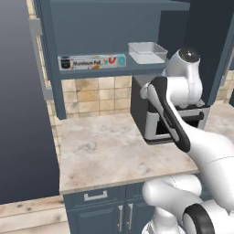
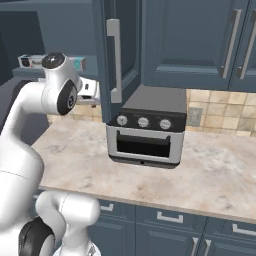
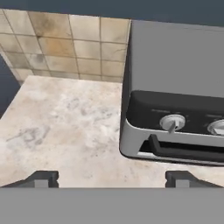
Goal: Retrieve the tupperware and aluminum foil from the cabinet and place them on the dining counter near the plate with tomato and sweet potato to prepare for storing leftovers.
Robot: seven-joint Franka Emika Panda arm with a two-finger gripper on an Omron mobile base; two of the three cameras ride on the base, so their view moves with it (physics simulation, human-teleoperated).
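The tool [image 3: 111,179] hangs with tips wide apart and empty, looking down on the counter [image 3: 65,127] beside the toaster oven [image 3: 175,105]. Neither item is fetched yet. Above, on the open cabinet [image 1: 48,55] shelf, lie the aluminum foil [image 1: 91,61] and, beside it, the tupperware [image 1: 147,52]; next the arm must rise and reach in.

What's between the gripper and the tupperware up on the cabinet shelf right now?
Nothing visible blocks it. The cabinet stands open, the tupperware sits uncovered on its shelf, and the open gripper points down at the counter beside the toaster oven.
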